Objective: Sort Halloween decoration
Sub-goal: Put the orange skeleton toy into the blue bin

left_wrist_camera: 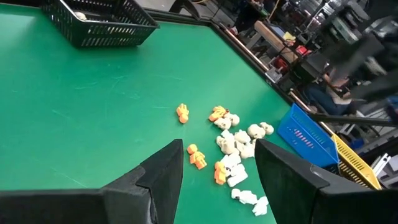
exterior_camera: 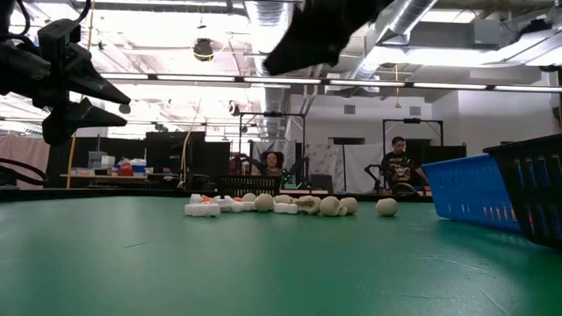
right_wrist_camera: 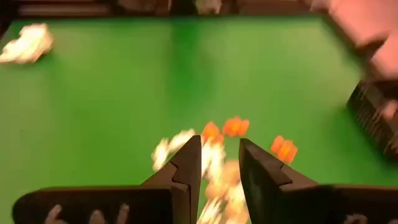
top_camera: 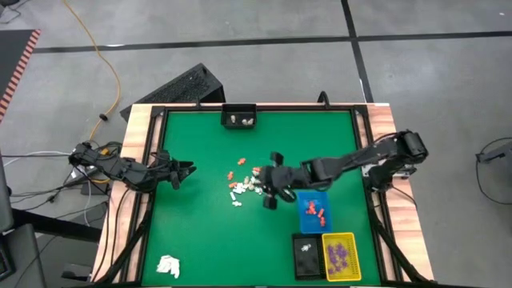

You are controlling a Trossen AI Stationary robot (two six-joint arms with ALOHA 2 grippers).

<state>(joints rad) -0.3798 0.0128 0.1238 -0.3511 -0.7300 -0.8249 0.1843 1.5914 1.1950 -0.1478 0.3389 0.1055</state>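
The Halloween decoration pieces (top_camera: 244,186), tiny orange, white and cream figurines, lie in a loose pile on the green table's middle (left_wrist_camera: 230,146) (exterior_camera: 281,204). My right gripper (top_camera: 262,186) hangs above the pile's right side, slanting down toward it. It is open (right_wrist_camera: 219,163), and nothing shows between its fingers. My left gripper (top_camera: 189,170) waits open at the table's left side, clear of the table (left_wrist_camera: 217,177) (exterior_camera: 118,98). More orange pieces lie in the blue tray (top_camera: 314,212), and purple ones in the yellow tray (top_camera: 342,256).
A black tray (top_camera: 304,254) stands beside the yellow one at the near right. A black basket (top_camera: 238,117) sits at the far edge with a few pieces inside. A white paper-like wad (top_camera: 168,266) lies at the near left. Raised rails (top_camera: 156,144) border the table.
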